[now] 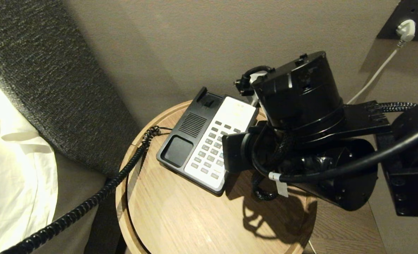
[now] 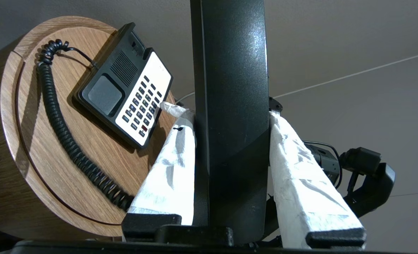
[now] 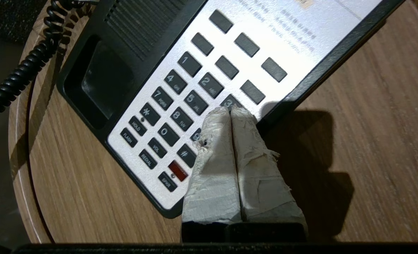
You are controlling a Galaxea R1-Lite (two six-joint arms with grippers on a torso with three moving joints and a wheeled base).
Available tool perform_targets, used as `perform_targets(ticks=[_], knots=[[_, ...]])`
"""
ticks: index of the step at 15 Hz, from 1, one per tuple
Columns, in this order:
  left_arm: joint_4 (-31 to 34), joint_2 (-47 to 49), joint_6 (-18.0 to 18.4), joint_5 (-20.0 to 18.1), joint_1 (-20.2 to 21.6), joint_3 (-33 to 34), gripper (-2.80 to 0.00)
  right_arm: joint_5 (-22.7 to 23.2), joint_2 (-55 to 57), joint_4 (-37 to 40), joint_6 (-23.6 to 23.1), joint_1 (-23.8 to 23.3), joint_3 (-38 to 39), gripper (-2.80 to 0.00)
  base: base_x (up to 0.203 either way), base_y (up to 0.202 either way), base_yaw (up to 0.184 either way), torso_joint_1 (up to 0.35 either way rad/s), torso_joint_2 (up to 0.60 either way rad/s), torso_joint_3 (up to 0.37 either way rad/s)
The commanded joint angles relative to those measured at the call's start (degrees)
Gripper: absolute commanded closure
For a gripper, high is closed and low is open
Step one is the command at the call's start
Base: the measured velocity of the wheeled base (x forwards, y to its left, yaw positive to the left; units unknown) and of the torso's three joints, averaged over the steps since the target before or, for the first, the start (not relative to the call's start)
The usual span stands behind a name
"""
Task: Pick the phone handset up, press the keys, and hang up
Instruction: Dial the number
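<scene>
The right gripper (image 3: 231,112), its two white-taped fingers pressed together with nothing between them, points down at the small grey rectangular keys (image 3: 180,106) in the phone's white faceplate. Its tips sit at the key marked 3, in the column nearest the faceplate's black rim (whether they actually touch the key I cannot tell). The black-and-white phone base (image 1: 195,141) lies directly under this claw on the round wooden side table (image 1: 180,215). The left gripper (image 2: 230,116) is clamped on the long glossy black plastic phone handset (image 2: 230,88), one taped finger on each side. Its black coiled cord (image 2: 64,130) trails across the tabletop beyond that claw.
</scene>
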Motion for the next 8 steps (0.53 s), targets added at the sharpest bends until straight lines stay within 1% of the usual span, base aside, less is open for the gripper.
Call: perform_targets(ticks=[1,8], knots=[[-0.1,0.0,-0.4,-0.3,0.0,0.0,0.0,-0.2,1.2,-0.2,0.1,0.4,-0.1,0.0,0.0,0.0,0.0,0.0,0.0,0.0],[-0.1,-0.3,-0.4,-0.4,0.0,0.1,0.0,-0.3,2.0,-0.3,0.1,0.3,-0.2,0.0,0.0,0.0,0.0,0.0,0.0,0.0]])
